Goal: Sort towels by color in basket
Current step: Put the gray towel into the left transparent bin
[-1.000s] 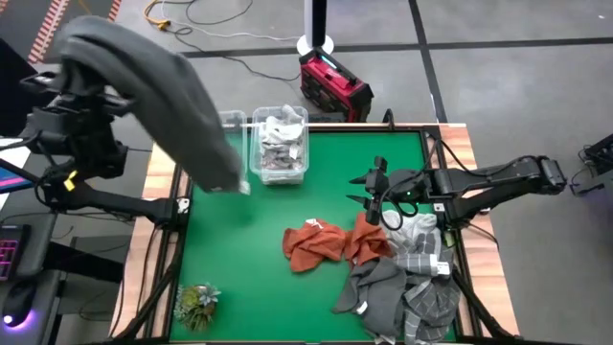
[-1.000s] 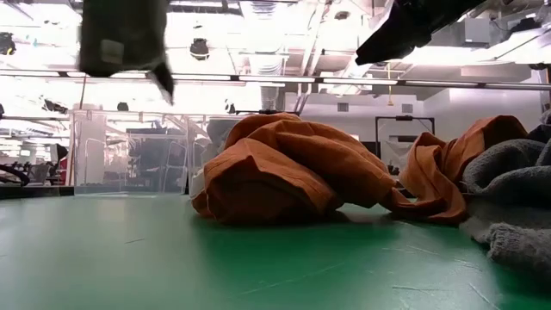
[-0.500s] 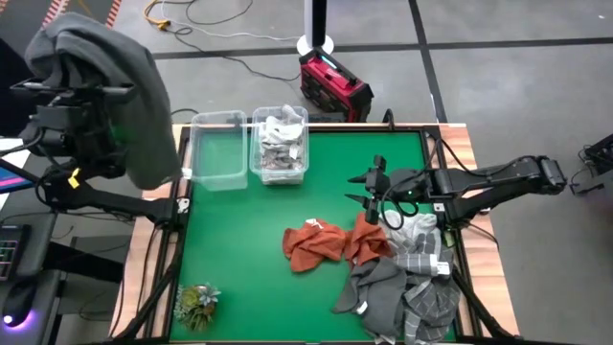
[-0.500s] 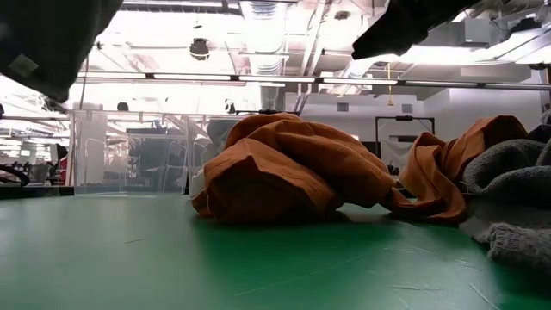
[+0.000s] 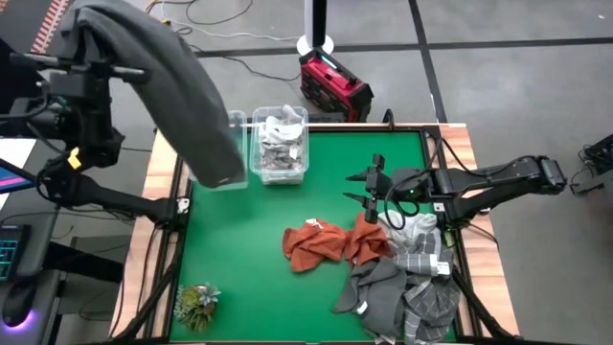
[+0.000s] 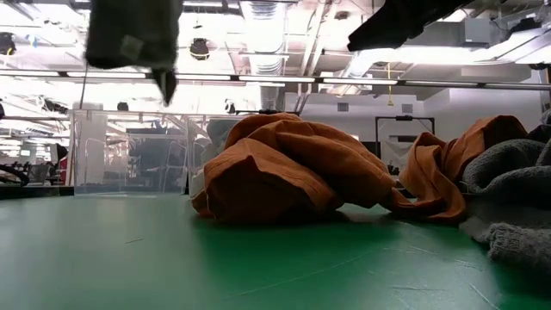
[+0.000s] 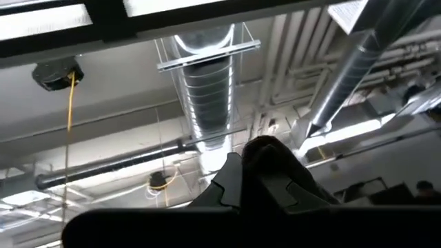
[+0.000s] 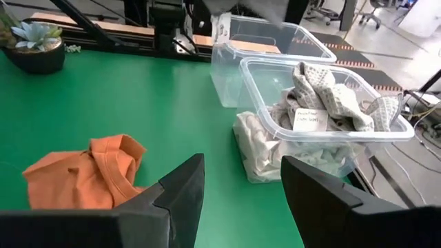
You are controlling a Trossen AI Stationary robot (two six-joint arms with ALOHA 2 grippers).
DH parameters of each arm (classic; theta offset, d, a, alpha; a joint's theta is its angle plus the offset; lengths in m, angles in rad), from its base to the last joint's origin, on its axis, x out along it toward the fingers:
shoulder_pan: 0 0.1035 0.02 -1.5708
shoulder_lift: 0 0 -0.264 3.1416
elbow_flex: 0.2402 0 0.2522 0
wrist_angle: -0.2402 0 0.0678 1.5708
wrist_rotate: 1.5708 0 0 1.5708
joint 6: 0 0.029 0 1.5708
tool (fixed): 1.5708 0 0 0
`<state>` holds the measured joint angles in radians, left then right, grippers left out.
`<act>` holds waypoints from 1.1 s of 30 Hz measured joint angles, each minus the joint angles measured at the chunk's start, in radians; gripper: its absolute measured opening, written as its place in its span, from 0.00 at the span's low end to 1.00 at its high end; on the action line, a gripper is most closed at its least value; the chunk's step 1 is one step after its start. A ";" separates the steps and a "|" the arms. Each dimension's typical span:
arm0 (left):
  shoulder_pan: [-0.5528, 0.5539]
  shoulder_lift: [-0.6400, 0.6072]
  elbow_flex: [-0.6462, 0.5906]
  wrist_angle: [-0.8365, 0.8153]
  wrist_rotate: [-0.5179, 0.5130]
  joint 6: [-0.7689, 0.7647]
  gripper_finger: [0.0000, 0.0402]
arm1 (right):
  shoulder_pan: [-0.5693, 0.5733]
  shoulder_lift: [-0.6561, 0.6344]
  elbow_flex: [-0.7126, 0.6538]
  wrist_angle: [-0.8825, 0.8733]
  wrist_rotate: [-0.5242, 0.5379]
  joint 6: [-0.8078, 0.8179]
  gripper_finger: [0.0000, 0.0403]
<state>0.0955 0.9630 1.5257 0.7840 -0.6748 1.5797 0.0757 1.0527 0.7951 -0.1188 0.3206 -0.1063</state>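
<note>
Grey towel hangs from left gripper, jaws clamped on it, above empty bin w/ white towels' bin beside, prob for dropping; right gripper waits nearby, jaws apart.

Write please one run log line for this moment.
left end effector: shut, dark grey towel aloft | right end effector: open, waiting | empty bin

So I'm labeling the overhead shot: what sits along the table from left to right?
Small plant → dark grey towel hanging from the left gripper → bin of white towels → orange towels → right gripper.
</note>
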 joint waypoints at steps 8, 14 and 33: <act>0.113 0.080 0.151 -0.188 -0.046 0.130 0.01 | 0.000 0.000 0.000 0.000 0.000 -0.008 0.55; 0.213 0.126 0.218 -0.282 -0.058 0.150 0.01 | 0.000 0.000 0.000 0.000 0.000 -0.008 0.55; 0.506 0.193 0.220 -0.508 -0.182 -0.333 0.01 | 0.000 0.000 0.000 -0.044 0.001 0.027 0.55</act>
<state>0.6020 1.1557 1.7458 0.2759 -0.8566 1.2470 0.0757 1.0527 0.7952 -0.1632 0.3214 -0.0797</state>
